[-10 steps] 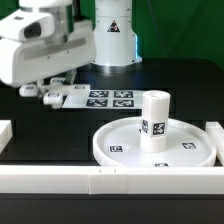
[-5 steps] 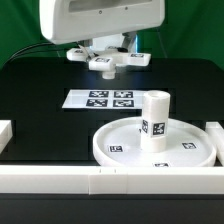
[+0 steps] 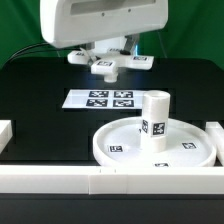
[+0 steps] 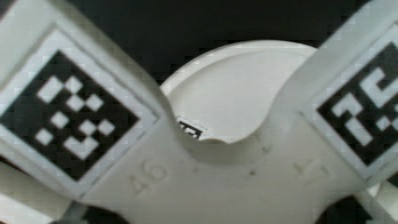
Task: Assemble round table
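Observation:
The large rimmed round disc (image 3: 120, 140) lies on the black table at the front right of the exterior view. The short thick cylinder leg (image 3: 153, 120) stands upright on its middle. My gripper (image 3: 107, 56) hangs high above the middle of the table, shut on the small cross-shaped foot (image 3: 108, 66), which it holds in the air in front of the marker board. In the wrist view the foot (image 4: 214, 170) fills the frame with its tagged arms spread. A white rounded rimmed part, apparently the disc (image 4: 249, 85), shows between the arms. My fingers are hidden there.
The marker board (image 3: 105, 98) lies flat on the table behind the gripper and the disc. Long white border rails (image 3: 60, 180) run along the front edge, with short pieces at the left (image 3: 5, 135) and right (image 3: 214, 135). The arm's base (image 3: 112, 35) stands at the back.
The gripper, with the foot in it, swung from the exterior view's left to the middle, then shifted only slightly. The disc and leg have not moved.

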`<state>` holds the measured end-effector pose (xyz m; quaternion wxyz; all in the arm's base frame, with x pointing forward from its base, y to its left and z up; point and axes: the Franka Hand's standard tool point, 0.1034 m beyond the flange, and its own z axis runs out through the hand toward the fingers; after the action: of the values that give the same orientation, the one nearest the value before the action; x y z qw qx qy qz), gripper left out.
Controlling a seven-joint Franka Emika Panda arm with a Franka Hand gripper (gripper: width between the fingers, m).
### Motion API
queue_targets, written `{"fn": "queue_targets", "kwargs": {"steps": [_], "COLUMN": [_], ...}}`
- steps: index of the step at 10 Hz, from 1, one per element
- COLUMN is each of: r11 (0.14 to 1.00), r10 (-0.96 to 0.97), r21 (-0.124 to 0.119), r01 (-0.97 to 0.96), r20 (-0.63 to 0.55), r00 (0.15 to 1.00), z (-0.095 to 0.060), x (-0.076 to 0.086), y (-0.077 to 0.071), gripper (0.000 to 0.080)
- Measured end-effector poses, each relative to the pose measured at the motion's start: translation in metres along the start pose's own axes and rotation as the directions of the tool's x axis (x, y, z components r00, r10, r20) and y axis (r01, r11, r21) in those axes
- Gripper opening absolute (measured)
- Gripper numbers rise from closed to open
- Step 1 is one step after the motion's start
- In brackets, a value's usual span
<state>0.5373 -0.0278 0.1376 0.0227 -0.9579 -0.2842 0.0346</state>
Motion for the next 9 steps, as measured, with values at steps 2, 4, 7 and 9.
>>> {"fn": "queue_targets", "kwargs": {"steps": [2, 4, 7, 9], "r11": [1.000, 1.000, 1.000, 0.989], "r10": [0.015, 0.008, -0.021, -0.150], "r21": [0.009, 0.009, 0.007, 0.002], "r01": [-0.015, -0.008, 0.021, 0.150], "r20": [-0.001, -0.004, -0.010, -0.022], "r00": [1.000, 1.000, 1.000, 0.988], "z": [-0.011, -0.011, -0.009, -0.005], "x": [0.032, 0.038, 0.047, 0.066], "y": [-0.010, -0.016, -0.026, -0.031], "gripper": [0.0452, 0.0452, 0.0452, 0.0452]}}
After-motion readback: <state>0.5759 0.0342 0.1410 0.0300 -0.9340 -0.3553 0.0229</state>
